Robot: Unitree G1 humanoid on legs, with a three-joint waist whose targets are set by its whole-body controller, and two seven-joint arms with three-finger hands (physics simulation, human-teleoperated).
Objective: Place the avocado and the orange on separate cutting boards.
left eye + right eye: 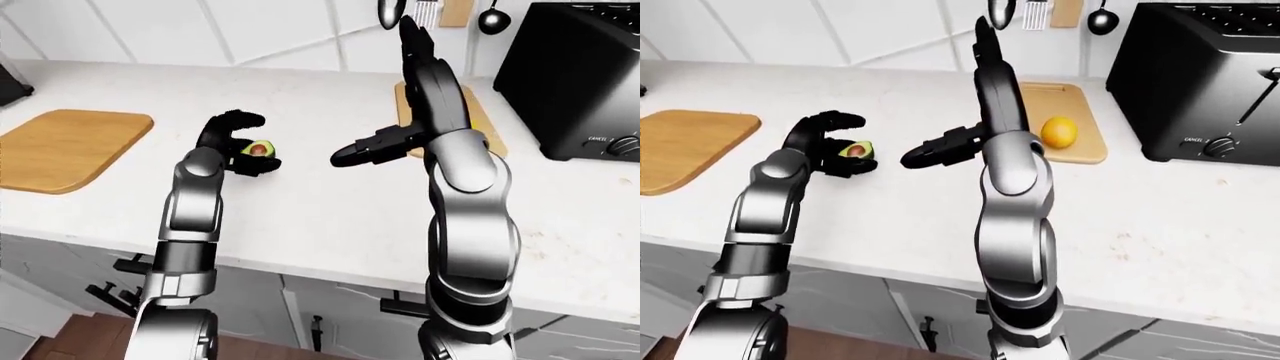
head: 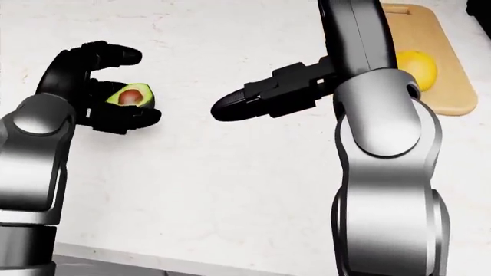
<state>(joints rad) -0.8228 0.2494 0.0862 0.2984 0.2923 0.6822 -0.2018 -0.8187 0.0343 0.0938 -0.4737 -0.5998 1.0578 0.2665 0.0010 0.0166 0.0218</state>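
Observation:
A halved avocado (image 2: pixel 132 95), pit showing, sits inside my left hand (image 2: pixel 144 86), whose black fingers curl over and under it, just above the white counter (image 2: pixel 230 190). The orange (image 1: pixel 1058 132) lies on the small wooden cutting board (image 1: pixel 1087 150) at the right, partly hidden by my right arm in the head view. My right hand (image 2: pixel 228 109) is empty, fingers stretched forward and thumb toward the left, hovering over the counter between the avocado and that board. A larger wooden cutting board (image 1: pixel 62 146) lies bare at the far left.
A black toaster (image 1: pixel 1200 82) stands at the right beside the orange's board. Utensils (image 1: pixel 1002 11) hang on the wall above it. The counter's near edge runs along the bottom, with grey cabinet fronts (image 1: pixel 330 315) below.

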